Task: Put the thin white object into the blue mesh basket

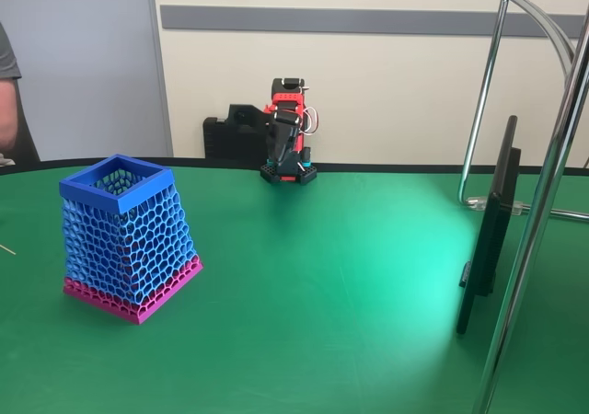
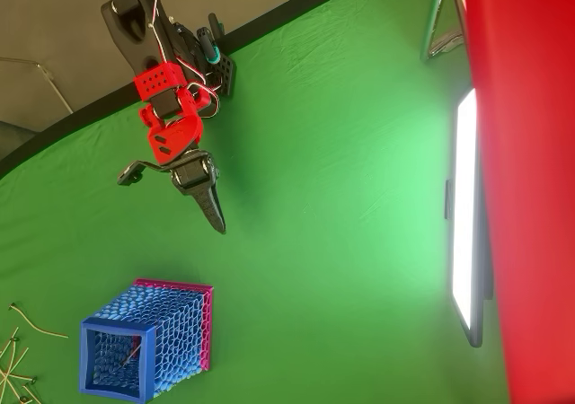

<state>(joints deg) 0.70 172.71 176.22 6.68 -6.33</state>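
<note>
Standing at the left side of the fixed view, the blue mesh basket (image 1: 129, 239) is resting upright on the green table (image 1: 331, 322), with its dark blue square rim on top and its magenta band at the bottom. In the overhead view the basket (image 2: 148, 350) is sitting at the lower left of the frame, and its opening is facing the camera. Inside this opening a thin pale line is showing against the mesh floor; it is too small to tell whether it is the thin white object. At the far left edge of the overhead view, some thin pale sticks (image 2: 18, 350) are lying on the table, just beside the basket but apart from it.

Moving toward the middle, the red and black arm (image 1: 287, 138) is sitting folded at the back edge of the table in the fixed view. In the overhead view the gripper (image 2: 214, 214) is pointing down and to the right in the frame, well apart from the basket. Its dark fingers are lying together, and nothing is visible between them.

At the right side of both views, a flat lit panel (image 1: 488, 239) is standing on the table, next to shiny metal stand tubes (image 1: 543, 202).
</note>
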